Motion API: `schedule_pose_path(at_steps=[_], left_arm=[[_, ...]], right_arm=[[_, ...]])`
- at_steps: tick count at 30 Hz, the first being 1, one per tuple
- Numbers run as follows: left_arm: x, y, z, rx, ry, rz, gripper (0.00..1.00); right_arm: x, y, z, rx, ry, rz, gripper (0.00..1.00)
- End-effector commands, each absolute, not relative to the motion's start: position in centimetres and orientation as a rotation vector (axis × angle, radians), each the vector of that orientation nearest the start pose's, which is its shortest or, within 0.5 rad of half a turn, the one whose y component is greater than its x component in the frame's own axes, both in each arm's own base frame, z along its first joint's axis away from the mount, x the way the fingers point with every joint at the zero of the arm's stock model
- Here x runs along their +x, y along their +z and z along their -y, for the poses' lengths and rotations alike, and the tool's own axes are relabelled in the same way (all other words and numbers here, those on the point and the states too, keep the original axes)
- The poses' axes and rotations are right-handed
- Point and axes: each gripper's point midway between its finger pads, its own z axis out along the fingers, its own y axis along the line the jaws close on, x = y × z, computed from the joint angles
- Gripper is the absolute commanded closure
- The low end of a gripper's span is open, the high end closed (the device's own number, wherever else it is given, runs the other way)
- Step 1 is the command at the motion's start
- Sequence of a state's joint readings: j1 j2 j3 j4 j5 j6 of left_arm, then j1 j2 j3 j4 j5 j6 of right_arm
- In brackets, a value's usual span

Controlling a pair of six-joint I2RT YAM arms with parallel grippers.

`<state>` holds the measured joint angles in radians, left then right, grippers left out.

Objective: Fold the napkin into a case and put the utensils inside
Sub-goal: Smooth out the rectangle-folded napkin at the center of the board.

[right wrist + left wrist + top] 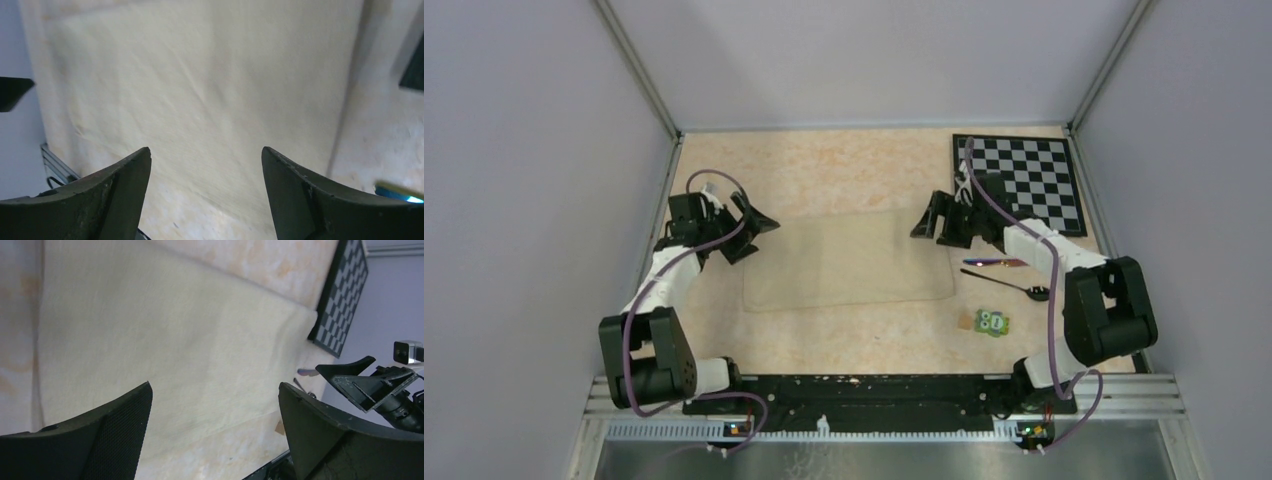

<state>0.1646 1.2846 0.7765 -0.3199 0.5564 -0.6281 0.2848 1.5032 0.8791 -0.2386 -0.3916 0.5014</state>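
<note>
The fingers (120, 195) of the right gripper (206, 150) stand spread wide apart at the bottom of the frame, with nothing between them. Beyond them the cream napkin (200, 80) lies flat on the speckled counter (385, 130), its straight edge running down the right side. A blue-tinted utensil (400, 192) lies at lower right, apart from the napkin.

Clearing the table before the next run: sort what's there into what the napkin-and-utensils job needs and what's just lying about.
For the job:
- napkin, flat in the middle of the table
- purple-tinted utensil, to the right of the napkin
- dark spoon, just nearer than it

Lying about:
- chessboard, far right corner
- green block with white dots, near the spoon
</note>
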Motion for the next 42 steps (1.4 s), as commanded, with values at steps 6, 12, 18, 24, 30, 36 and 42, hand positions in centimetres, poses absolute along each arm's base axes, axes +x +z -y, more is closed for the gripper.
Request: schedule_pose_path(at_steps=[6,12,18,24,30,36,42], left_arm=[[41.1,14.1,6.0,-0.570,-1.007,-2.110,0.01],[43.7,11.4,5.1,-0.599,-0.973,-2.126,0.01],[44.3,7.4,4.3,-0.641,-0.925,-2.174,0.01],[43.7,5.6,1.8,-0.741,-0.798,-2.232,0.01],[44.4,9.6,3.4,-0.686,-0.928,-2.202,0.01],[44.9,9.7,3.0,-0.659,-0.903,-2.255,0.01],[45.1,6.7,1.6,-0.731,-0.881,-2.288,0.01]], right_arm=[[42.6,13.7,-22.1,0.086,1.042,-2.189,0.19],[46.3,12.1,-22.4,0.126,1.097,-2.130,0.20],[47.5,8.6,-20.9,0.155,1.013,-2.148,0.20],[47.9,6.4,-18.0,0.225,0.961,-2.191,0.20],[47.8,10.9,-18.5,0.132,0.959,-2.114,0.20],[45.4,13.6,-24.5,0.003,1.113,-2.039,0.20],[45.7,9.9,-25.1,0.041,1.161,-2.111,0.20]])
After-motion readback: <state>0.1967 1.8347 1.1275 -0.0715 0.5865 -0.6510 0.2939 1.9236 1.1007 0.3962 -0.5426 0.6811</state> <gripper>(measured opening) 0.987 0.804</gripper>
